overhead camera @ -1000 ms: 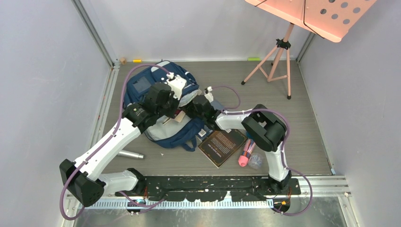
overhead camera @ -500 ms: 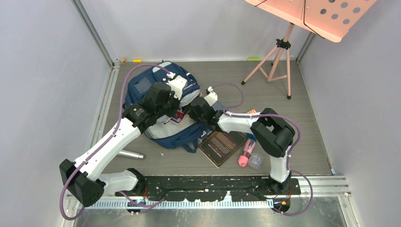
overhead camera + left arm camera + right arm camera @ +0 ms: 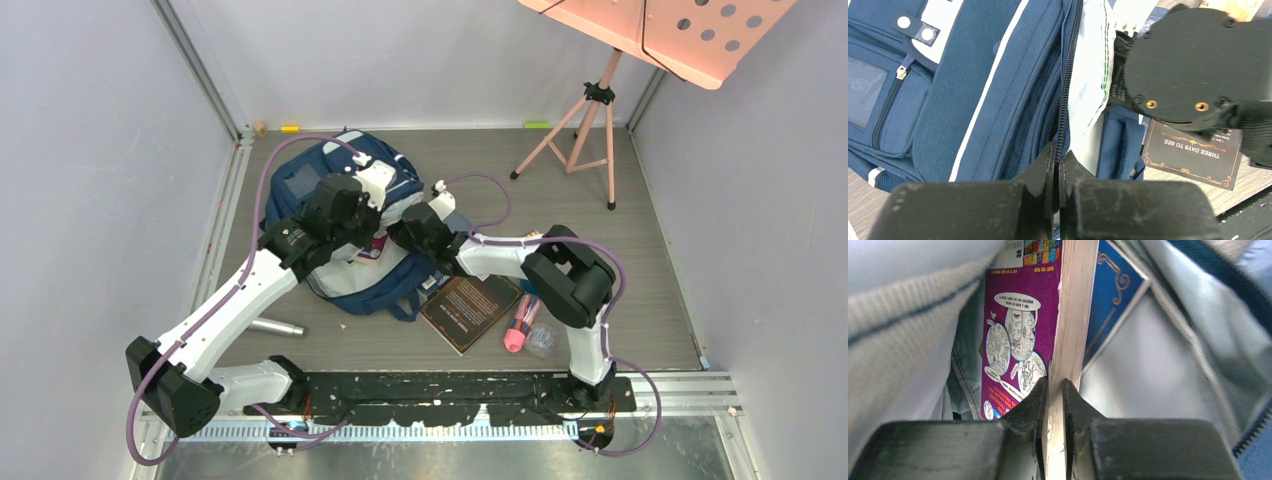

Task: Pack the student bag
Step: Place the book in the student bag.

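Note:
The student bag [image 3: 300, 185], navy with pale stripes, lies open on the floor with its grey lining showing. My left gripper [image 3: 1057, 160] is shut on the bag's zipper edge [image 3: 1064, 100] and holds the opening up. Inside the opening, my right gripper [image 3: 1054, 387] is shut on the page edge of a purple-covered book [image 3: 1018, 325] that stands upright. A blue book [image 3: 1108, 295] sits just behind it against the lining. From above, both wrists meet over the bag's mouth, and only the fingertips of my right gripper [image 3: 398, 234] are hidden in the bag.
A dark book [image 3: 470, 308] lies on the floor right of the bag, with a pink item [image 3: 517, 330] and a small clear object [image 3: 540, 340] beside it. A silver cylinder [image 3: 275, 327] lies near the left arm. A pink music stand [image 3: 590, 120] stands at the back right.
My right arm has moved only slightly in the bag's mouth, and its jaws have closed on the purple book's edge. The left gripper has kept its hold on the zipper edge.

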Robot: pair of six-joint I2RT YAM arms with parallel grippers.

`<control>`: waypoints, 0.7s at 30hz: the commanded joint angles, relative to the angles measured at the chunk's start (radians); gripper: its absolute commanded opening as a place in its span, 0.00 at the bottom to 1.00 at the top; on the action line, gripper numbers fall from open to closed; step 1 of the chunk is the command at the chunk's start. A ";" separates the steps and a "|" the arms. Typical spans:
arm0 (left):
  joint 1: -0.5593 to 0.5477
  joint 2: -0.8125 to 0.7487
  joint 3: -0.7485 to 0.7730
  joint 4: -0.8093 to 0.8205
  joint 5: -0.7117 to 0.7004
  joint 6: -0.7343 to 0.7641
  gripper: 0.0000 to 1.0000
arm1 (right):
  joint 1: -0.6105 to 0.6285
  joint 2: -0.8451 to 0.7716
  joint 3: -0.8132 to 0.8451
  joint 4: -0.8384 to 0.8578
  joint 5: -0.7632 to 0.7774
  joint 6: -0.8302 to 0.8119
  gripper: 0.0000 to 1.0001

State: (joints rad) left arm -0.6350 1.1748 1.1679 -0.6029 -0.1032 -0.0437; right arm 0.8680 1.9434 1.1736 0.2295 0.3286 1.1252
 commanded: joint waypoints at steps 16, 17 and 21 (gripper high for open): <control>0.054 0.056 0.036 0.081 -0.086 -0.002 0.00 | 0.017 0.092 0.102 0.159 0.057 -0.027 0.32; 0.072 0.064 0.039 0.079 -0.086 -0.010 0.00 | 0.020 0.076 0.067 0.168 0.048 -0.034 0.36; 0.206 0.092 0.053 0.077 -0.102 -0.021 0.00 | 0.056 -0.083 -0.052 0.155 0.057 -0.105 0.60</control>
State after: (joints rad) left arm -0.5503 1.2442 1.1667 -0.6010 -0.1432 -0.0502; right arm 0.8875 2.0502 1.2144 0.3756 0.3397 1.1114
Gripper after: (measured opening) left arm 0.020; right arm 0.517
